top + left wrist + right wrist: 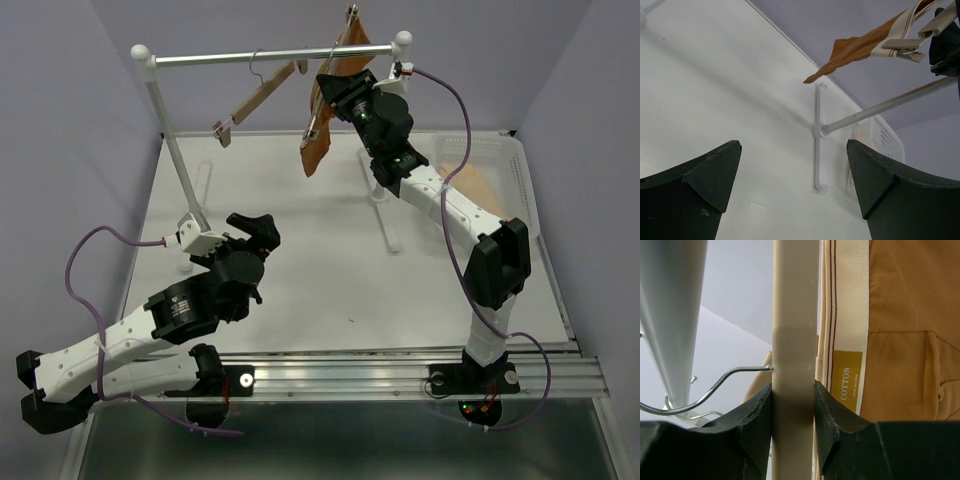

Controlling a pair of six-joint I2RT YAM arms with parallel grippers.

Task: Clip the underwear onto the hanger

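Note:
My right gripper (793,390) is shut on the light-wood bar of the hanger (795,315), just below its wire hook (715,387). The rust-orange underwear (900,330) hangs against the bar, its tan waistband and a "COTTON" label beside my right finger. From above, my right gripper (338,88) holds hanger and underwear (318,150) up at the rail (270,56), near its right end. A clip (910,50) grips the waistband in the left wrist view. My left gripper (255,228) is held high over the table, open and empty (794,165).
A second wooden hanger (262,95) hangs tilted on the rail to the left. The rack's left post (175,150) and white feet (817,140) stand on the table. A white basket (505,165) holding a peach garment (478,185) is at the right edge.

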